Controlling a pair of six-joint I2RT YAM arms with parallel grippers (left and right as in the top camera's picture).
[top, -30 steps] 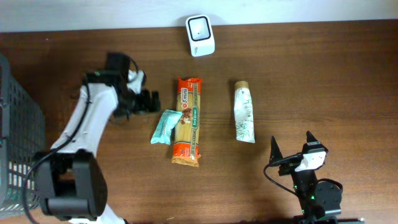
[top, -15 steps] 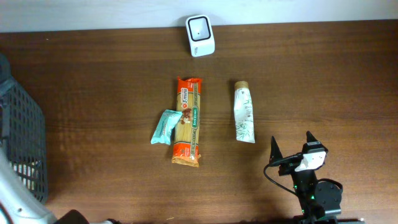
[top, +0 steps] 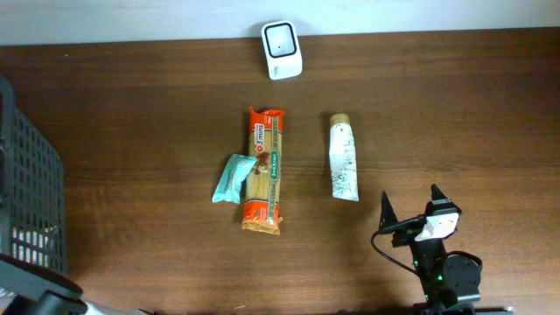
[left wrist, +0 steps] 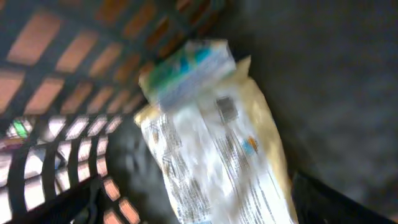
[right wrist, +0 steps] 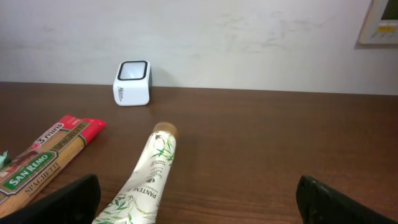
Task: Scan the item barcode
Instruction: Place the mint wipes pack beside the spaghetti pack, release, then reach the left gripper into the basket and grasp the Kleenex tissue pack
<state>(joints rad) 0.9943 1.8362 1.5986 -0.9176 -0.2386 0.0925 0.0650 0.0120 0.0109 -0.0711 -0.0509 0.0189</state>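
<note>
At the far left stands the basket (top: pixel 33 188), and only a sliver of the left arm (top: pixel 39 293) shows in the near-left corner of the overhead view. The left gripper (left wrist: pixel 193 208) hangs over the basket. Its wrist view is blurred, but the fingers (left wrist: pixel 59 202) sit in opposite corners, so they look spread wide with nothing pinched. A pale bag (left wrist: pixel 217 155) lies below them inside the mesh.

Three items wait mid-table. The teal packet (top: pixel 229 178) touches the left side of the spaghetti pack (top: pixel 265 171), and the tube (top: pixel 344 157) lies apart to the right. The scanner (top: pixel 282 38) sits at the far edge, well apart from all three.

The packet is probably light, crinkly and slick, and best pinched across its narrow middle. The spaghetti looks long, stiff and brittle, so a grip across the centre would keep it level. The tube looks soft, so a gentle hold on its body should do. No barcode can be made out on any of them.

The right gripper (top: pixel 409 210) rests near the right edge with its fingers wide apart and empty.

A second ago the left gripper hovered just left of the teal packet. The arm has since swung away to the basket. The items, the scanner and the right arm have not moved.
</note>
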